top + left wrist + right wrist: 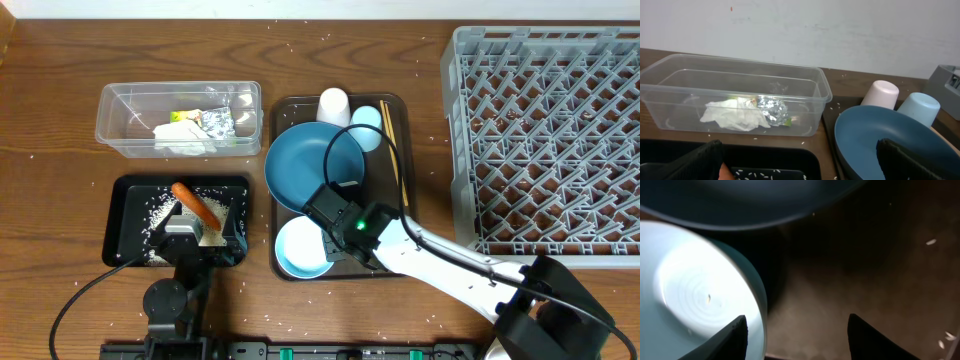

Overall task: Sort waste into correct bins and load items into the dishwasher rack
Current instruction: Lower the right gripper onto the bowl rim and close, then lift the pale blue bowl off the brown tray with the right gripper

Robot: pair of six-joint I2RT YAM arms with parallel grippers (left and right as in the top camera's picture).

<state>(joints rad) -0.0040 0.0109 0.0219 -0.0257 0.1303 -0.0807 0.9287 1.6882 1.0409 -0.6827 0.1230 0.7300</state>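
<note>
The pale blue-white bowl (298, 252) sits at the near end of the brown tray, below the dark-blue plate (308, 165). My right gripper (322, 218) stands open astride the bowl's rim (757, 295): one finger over the inside of the bowl, the other over the tray floor (865, 280). A white cup (333, 104), a light-blue cup (366, 125) and chopsticks (392, 150) lie at the tray's far end. My left gripper (200, 232) hangs open over the black tray (130, 215), which holds the carrot (194, 204) and rice (160, 210).
The clear tub (115, 118) at the far left holds tissue (732, 116), foil (772, 110) and a wrapper (185, 116). The grey rack (550, 130) fills the right side. Rice grains are scattered over the wooden table.
</note>
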